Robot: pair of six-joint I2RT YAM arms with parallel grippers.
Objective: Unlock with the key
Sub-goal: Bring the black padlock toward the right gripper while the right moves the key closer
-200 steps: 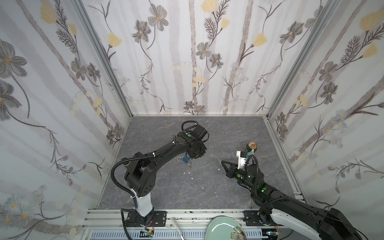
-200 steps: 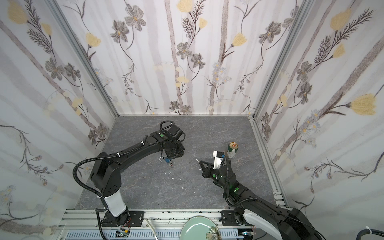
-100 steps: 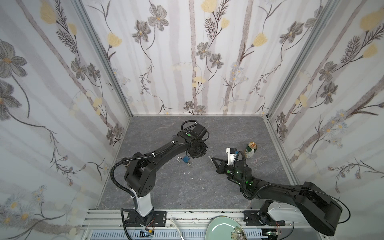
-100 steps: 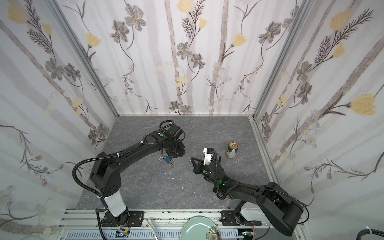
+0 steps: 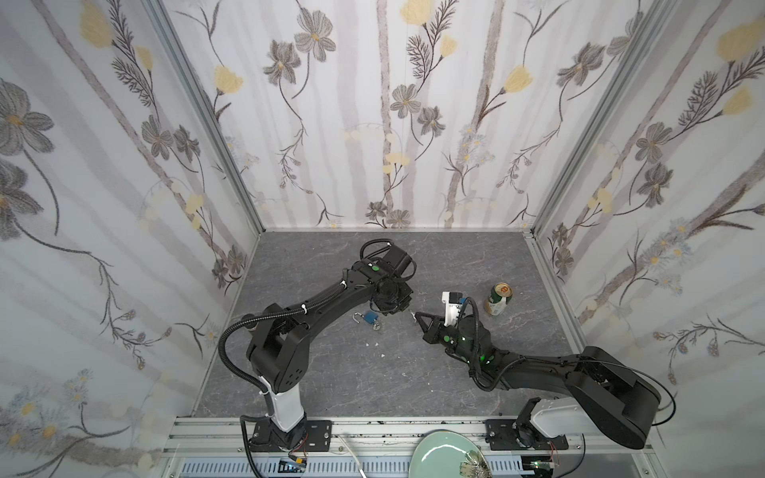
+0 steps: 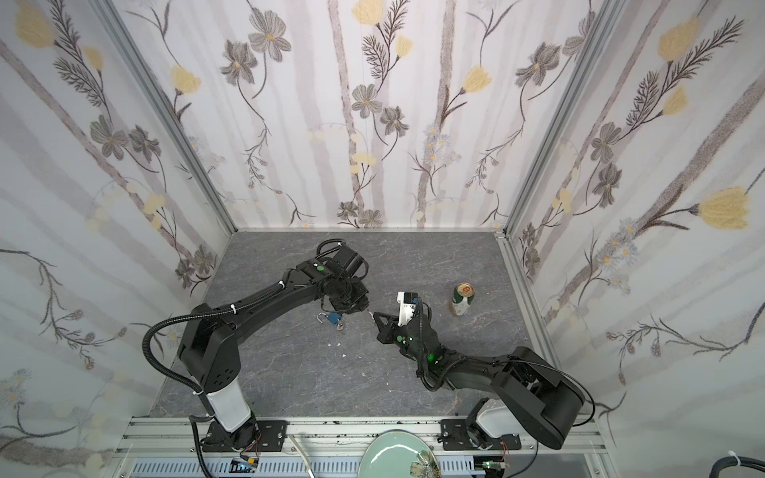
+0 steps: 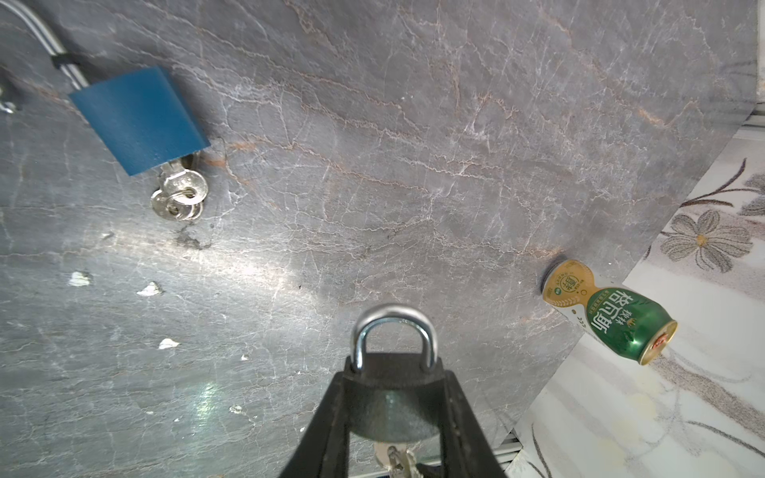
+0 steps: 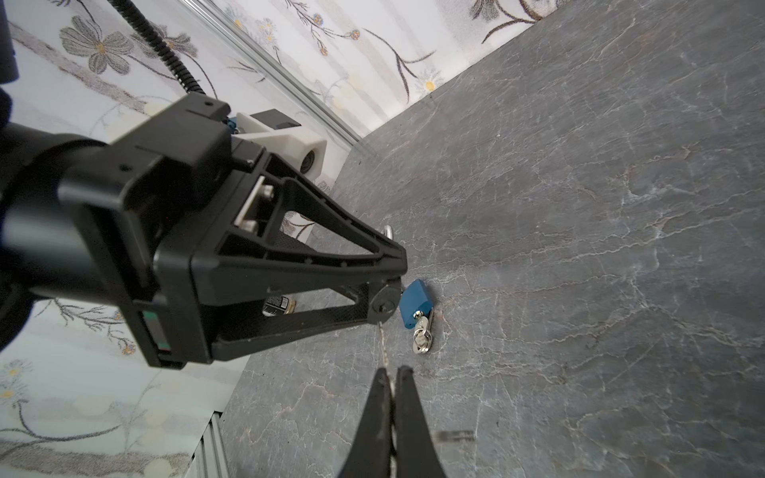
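My left gripper (image 7: 393,374) is shut on a black padlock (image 7: 391,401) with a silver shackle, gripped by its sides and held above the table. In the right wrist view the padlock's round underside with the keyhole (image 8: 383,307) faces my right gripper (image 8: 391,372). That gripper is shut on a key (image 8: 383,345), whose thin blade points at the padlock. Its tip sits just short of the keyhole; I cannot tell if it touches. In both top views the left gripper (image 5: 403,308) and right gripper (image 5: 416,315) meet tip to tip mid-table.
A blue padlock (image 5: 371,318) with a bunch of keys in it lies on the grey table under the left arm. A green and gold can (image 5: 499,299) stands to the right. White crumbs (image 5: 376,343) dot the table. A pale green plate (image 5: 443,455) sits at the front rail.
My right arm has swung left across the table, bringing the key up to the padlock. The left arm and its padlock have not moved.
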